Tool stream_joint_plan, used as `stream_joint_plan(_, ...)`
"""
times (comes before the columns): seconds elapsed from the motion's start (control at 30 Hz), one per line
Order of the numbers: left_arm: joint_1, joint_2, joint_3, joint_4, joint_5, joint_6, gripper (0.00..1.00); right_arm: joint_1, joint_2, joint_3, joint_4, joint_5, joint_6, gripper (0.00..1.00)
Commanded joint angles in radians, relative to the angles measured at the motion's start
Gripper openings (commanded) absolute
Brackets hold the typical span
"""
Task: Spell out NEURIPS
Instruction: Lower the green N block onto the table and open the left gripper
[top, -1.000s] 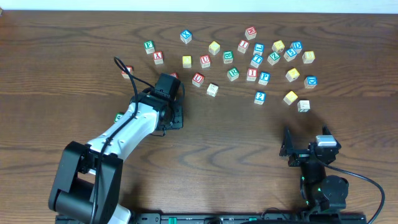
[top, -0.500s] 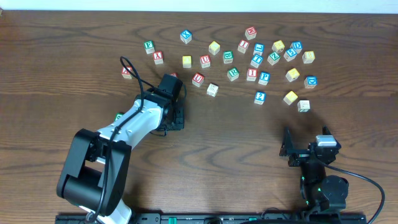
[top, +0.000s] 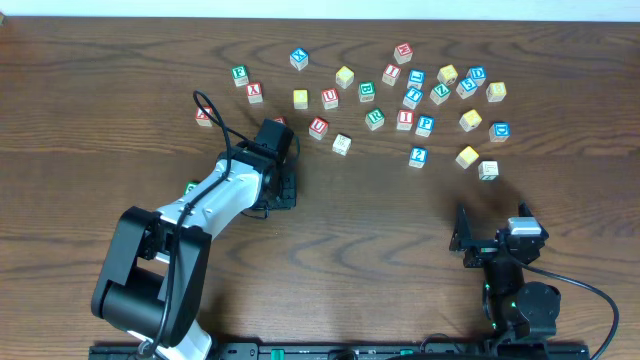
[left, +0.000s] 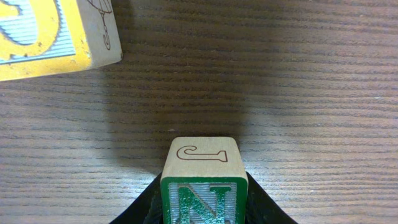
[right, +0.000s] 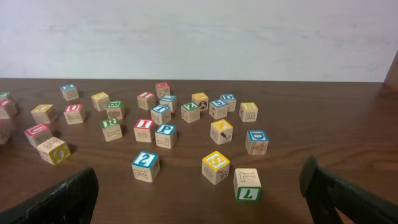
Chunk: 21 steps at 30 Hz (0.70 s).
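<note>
In the left wrist view, my left gripper (left: 204, 208) is shut on a wooden cube with a green N (left: 204, 186), its dark fingers (left: 144, 208) pressed on both sides just above the wood. From overhead the left gripper (top: 279, 186) covers that cube. Loose cubes lie at the back: red U (top: 318, 126), green R (top: 374, 118), red I (top: 404, 119), blue P (top: 425, 125), yellow-faced S (top: 467, 156). The right wrist view shows R (right: 111, 127), I (right: 143, 129), P (right: 165, 134) and S (right: 216, 165). My right gripper (top: 492, 243) stands open and holds nothing, near the front edge.
A yellow-faced cube (left: 50, 31) lies close to the held cube, up and left in the left wrist view. Several other lettered cubes spread across the back right (top: 447, 74). A yellow S cube (right: 145, 165) and a green 7 cube (right: 247, 183) sit nearest my right gripper (right: 202, 199).
The left arm's base and elbow have swung a little to the right, while its gripper stays in almost the same spot with the N cube. The right arm has not moved.
</note>
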Motion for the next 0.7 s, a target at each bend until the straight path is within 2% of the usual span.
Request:
stream_joint_plan(0.0, 0.004, 0.014, 0.036, 0.0, 0.002, 0.016, 0.32, -0.008, -0.005, -0.001, -0.005, -0.002, 0.013, 0.99)
stream_joint_plan(0.13, 0.004, 0.014, 0.05, -0.007, 0.002, 0.016, 0.32, -0.008, -0.005, -0.001, -0.005, -0.002, 0.013, 0.99)
stream_joint_plan(0.27, 0.004, 0.014, 0.06, -0.011, 0.002, 0.016, 0.38, -0.008, -0.005, -0.001, -0.005, -0.002, 0.013, 0.99)
stream_joint_plan(0.5, 0.004, 0.014, 0.06, -0.021, 0.002, 0.02, 0.38, -0.008, -0.005, -0.001, -0.005, -0.002, 0.013, 0.99)
stream_joint_plan(0.57, 0.004, 0.014, 0.06, -0.021, 0.002, 0.021, 0.45, -0.008, -0.005, -0.001, -0.005, -0.002, 0.013, 0.99)
stream_joint_plan(0.67, 0.004, 0.014, 0.06, -0.021, 0.002, 0.024, 0.48, -0.008, -0.005, -0.001, -0.005, -0.002, 0.013, 0.99)
